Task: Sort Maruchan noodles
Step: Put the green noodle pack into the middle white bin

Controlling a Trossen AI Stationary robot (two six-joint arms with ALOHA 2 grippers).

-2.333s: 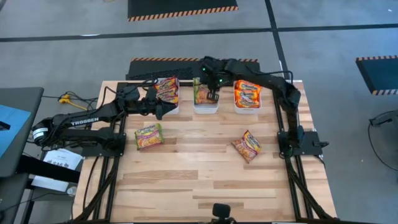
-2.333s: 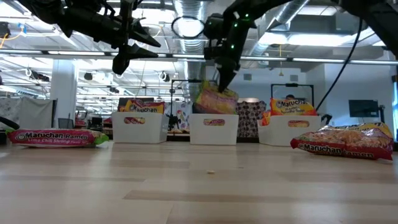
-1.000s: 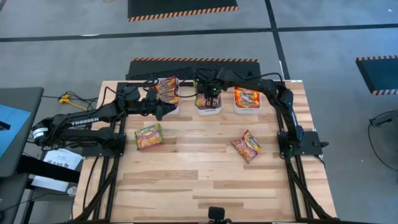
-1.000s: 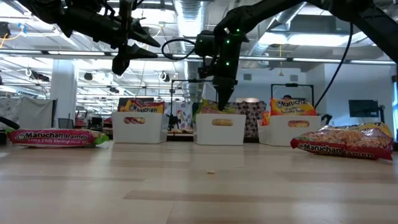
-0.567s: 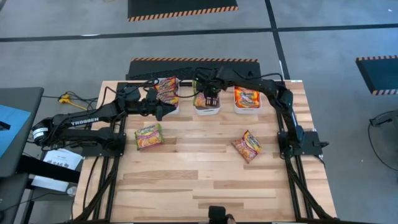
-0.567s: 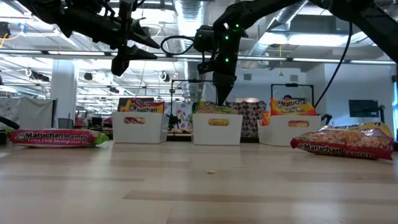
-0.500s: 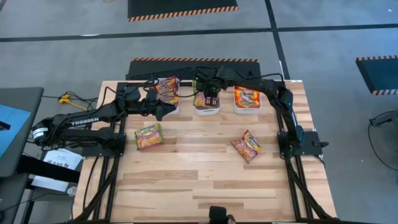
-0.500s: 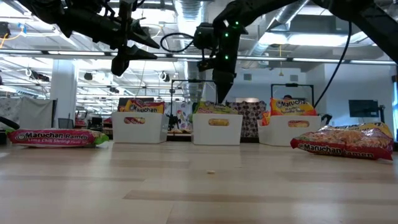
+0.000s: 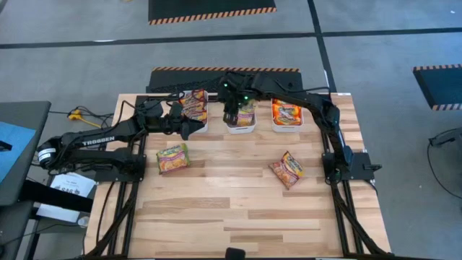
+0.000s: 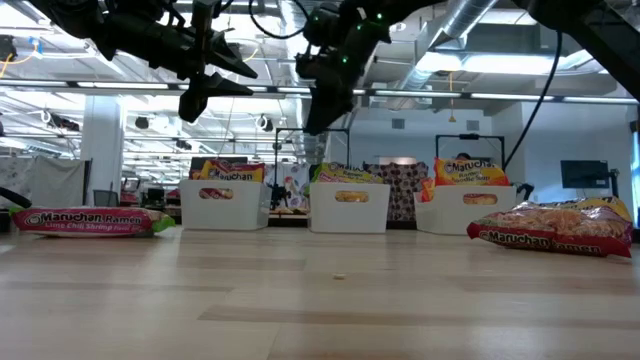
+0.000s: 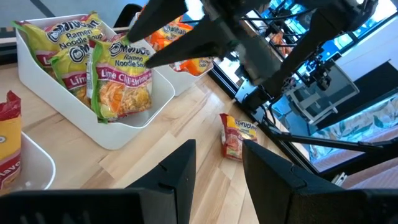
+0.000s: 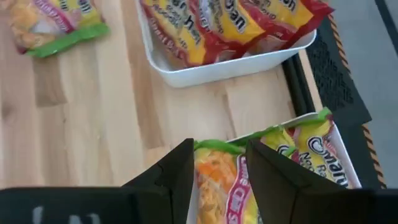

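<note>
While hanging just over the middle bin (image 9: 240, 131) with jaws apart and empty, seeking the next packet with the right gripper (image 9: 231, 115): red packet (image 9: 287, 169) lying well in front of those jaws, slanted. Lying nearer the left gripper (image 9: 189, 128), its jaws also apart and empty: green packet (image 9: 172, 157).

Three white bins (image 9: 239, 124) with ramen packets (image 9: 286, 111) inside, two loose packets (image 9: 172, 157) on the table.

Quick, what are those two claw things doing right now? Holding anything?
Left gripper: open, holding nothing.
Right gripper: open, empty, above the middle bin.
</note>
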